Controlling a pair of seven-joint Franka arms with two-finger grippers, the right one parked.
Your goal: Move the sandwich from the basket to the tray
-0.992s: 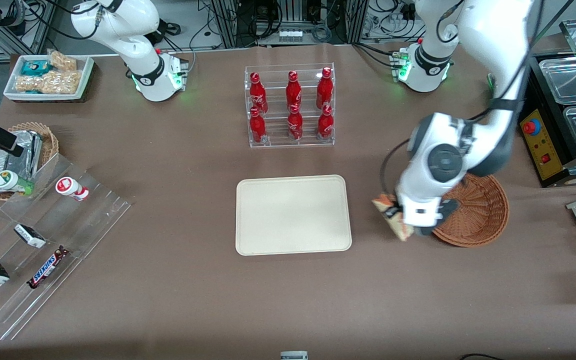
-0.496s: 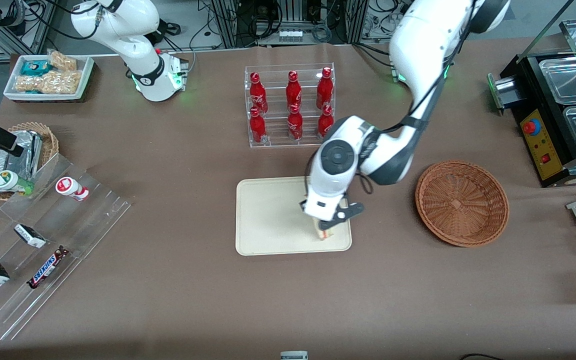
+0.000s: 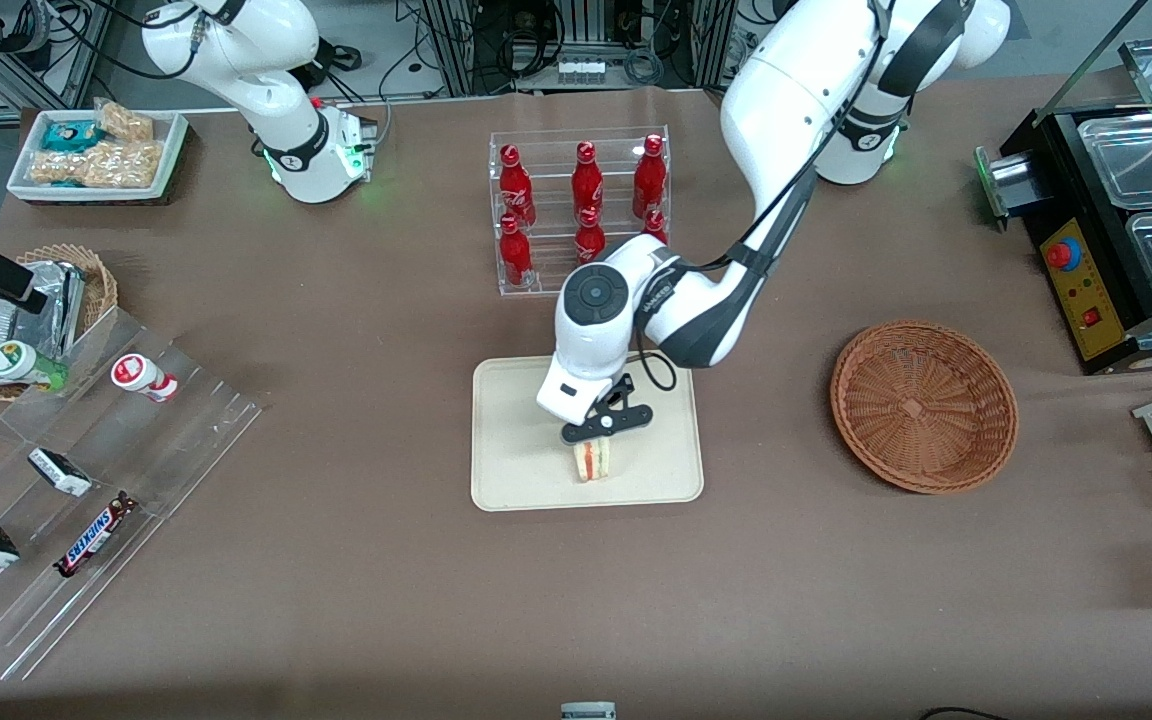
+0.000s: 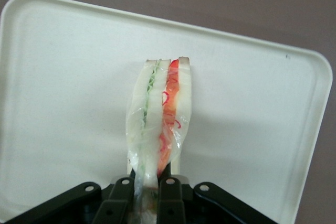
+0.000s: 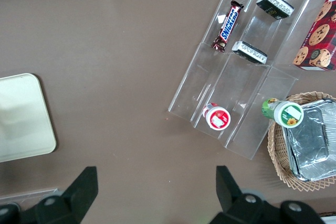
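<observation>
Jaws (image 3: 595, 447): over the tray, closed onto the sandwich's upper end; the wrist view shows the fingers (image 4: 170, 190) pinching the bread from both sides.
Sandwich (image 3: 592, 460): upright on its edge in clear wrap, above the tray's front-edge half; it seems to touch the tray surface, though contact is hard to confirm.
Tray (image 3: 516, 470): flat on the table, midway along it, in front of the bottle rack (image 3: 579, 210).
Basket (image 3: 924, 405): toward the working arm's end of the table, well apart from the tray, nothing in it.
</observation>
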